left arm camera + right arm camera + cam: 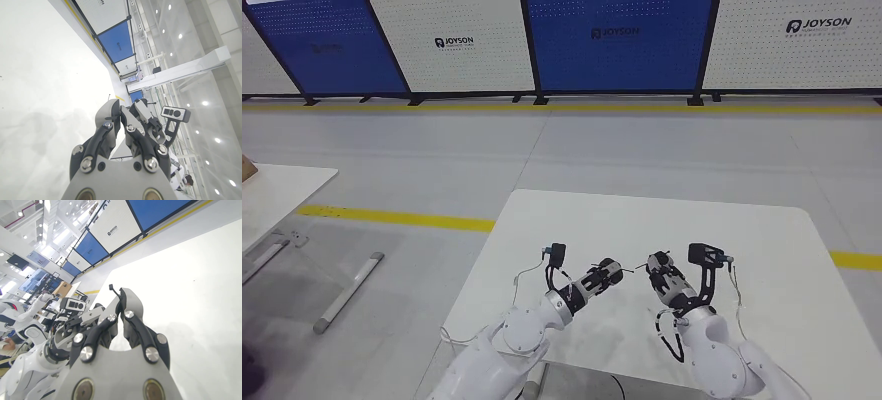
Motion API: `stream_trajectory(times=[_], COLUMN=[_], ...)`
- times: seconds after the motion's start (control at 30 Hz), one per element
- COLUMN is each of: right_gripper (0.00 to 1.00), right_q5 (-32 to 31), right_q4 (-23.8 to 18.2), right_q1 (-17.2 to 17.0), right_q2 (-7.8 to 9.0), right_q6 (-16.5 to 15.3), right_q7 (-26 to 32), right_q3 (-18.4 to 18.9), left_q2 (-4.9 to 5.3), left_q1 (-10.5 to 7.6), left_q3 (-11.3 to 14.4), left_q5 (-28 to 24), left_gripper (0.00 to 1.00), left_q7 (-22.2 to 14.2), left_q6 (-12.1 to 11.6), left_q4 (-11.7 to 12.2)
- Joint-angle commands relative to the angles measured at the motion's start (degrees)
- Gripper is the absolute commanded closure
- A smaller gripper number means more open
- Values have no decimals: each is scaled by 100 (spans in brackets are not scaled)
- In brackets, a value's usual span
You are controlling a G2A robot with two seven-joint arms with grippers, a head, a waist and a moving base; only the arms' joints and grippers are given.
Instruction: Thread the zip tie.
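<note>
Robotics hall, partition panels (pixel 617 45), yellow floor line (pixel 392 216), ceiling lights (pixel 205 103)

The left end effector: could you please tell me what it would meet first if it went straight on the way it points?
Most likely the right end effector, which sits just past the tips of the left end effector and faces it; how near is hard to judge.

Top cam sits on the robot above the arms, looking down at the desk (pixel 762 240) from mid range, with left tool (pixel 608 272) and right tool (pixel 656 268) tip to tip. Each wrist cam rides close behind its own tool, facing along the fingers. Wrist views share the desk, the zip tie (pixel 112 290) and the other tool just beyond.
</note>
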Motion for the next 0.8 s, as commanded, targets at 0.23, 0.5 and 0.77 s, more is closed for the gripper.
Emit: stream_trajectory(times=[0.23, 0.5, 0.77], right_gripper=[100, 100, 100], right_q5=[2, 2, 2], right_q4=[-1, -1, -1], right_q1=[-1, -1, -1], right_q2=[0, 0, 0], right_q6=[-1, -1, -1], right_q7=[-2, -2, -2], right_q3=[2, 2, 2], left_q2=[-3, -29, -29], left_q1=[0, -25, -25], left_q3=[-3, 30, 30], left_q5=[-10, 29, 29], left_gripper=[100, 100, 100], left_q7=[41, 261, 261], left_q6=[5, 20, 20], left_q4=[5, 51, 51])
